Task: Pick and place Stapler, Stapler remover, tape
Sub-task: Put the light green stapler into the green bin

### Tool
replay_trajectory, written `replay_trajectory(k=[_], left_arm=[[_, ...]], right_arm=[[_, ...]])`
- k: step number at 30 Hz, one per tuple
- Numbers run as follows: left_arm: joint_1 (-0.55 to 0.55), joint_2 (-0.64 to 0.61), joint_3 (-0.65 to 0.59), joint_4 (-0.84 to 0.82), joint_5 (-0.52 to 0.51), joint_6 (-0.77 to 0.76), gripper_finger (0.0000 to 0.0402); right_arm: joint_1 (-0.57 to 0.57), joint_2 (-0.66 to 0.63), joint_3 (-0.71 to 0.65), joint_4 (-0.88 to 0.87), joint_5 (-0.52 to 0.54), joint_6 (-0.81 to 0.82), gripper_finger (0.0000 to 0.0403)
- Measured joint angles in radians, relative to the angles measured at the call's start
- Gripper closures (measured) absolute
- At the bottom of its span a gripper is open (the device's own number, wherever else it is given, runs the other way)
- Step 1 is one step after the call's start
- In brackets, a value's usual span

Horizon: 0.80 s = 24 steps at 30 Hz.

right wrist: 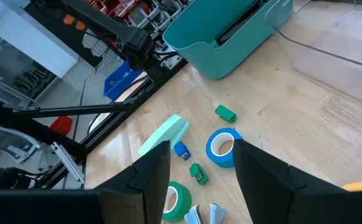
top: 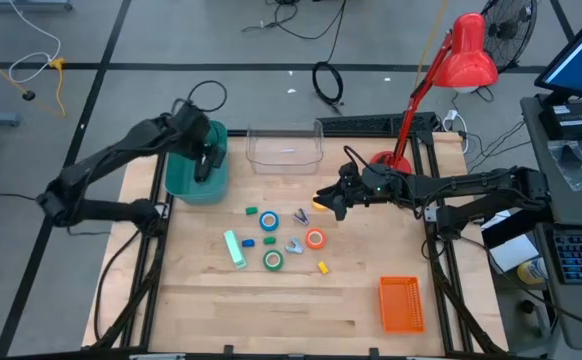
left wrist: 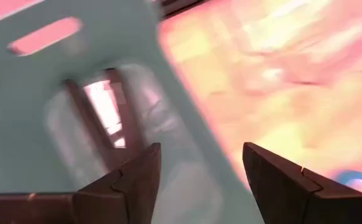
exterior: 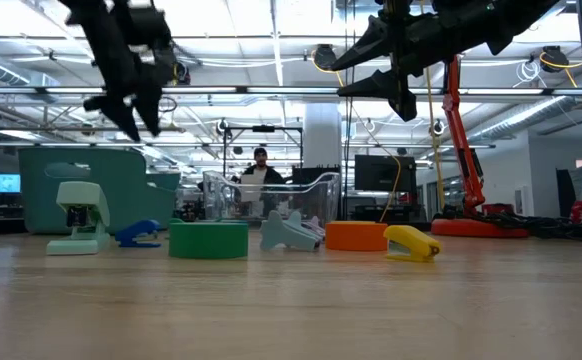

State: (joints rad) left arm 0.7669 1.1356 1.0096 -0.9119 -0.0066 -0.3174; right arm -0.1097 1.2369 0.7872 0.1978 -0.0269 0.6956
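Observation:
The pale green stapler (top: pixel 235 248) lies on the table's middle, beside the blue tape (top: pixel 269 221), green tape (top: pixel 273 260) and orange tape (top: pixel 315 239). A blue staple remover (top: pixel 300 215) and a grey one (top: pixel 294 245) lie between the rolls. A yellow thing (top: pixel 318 205) shows partly under my right gripper; whether it is the yellow roll, I cannot tell. My right gripper (top: pixel 327 203) hangs open and empty above the far right of this group, high over the table (exterior: pixel 381 75). My left gripper (top: pixel 205 165) is open and empty over the teal bin (top: pixel 193 180).
A clear plastic container (top: pixel 284 148) stands at the far edge, right of the teal bin. An orange basket (top: pixel 401 303) sits near the right front corner. A red lamp (top: pixel 441 80) rises at the far right. Small coloured mini staplers and a small yellow piece (top: pixel 323 267) lie among the rolls.

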Motion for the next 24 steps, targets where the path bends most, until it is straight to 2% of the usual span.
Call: replay_trajectory(k=[4,11,16,24], left_arm=[[-0.099,-0.126,0.000,-0.006,0.059,-0.070,0.0174],[-0.296,-0.260,0.000,-0.006,0.060,-0.209,0.0174],[-0.449,-0.281,0.000,-0.006,0.051,-0.316,0.0174],[-0.718,-0.248,-0.001,-0.005,-0.057,-0.485,0.0174]], right_arm=[[0.000,0.000,0.000,0.000,0.000,0.000,0.0236],[0.000,0.000,0.000,-0.001,0.000,-0.003,0.0236],[0.000,0.000,0.000,-0.001,0.000,-0.003,0.0236],[0.000,0.000,0.000,-0.001,0.000,-0.001,0.0236]])
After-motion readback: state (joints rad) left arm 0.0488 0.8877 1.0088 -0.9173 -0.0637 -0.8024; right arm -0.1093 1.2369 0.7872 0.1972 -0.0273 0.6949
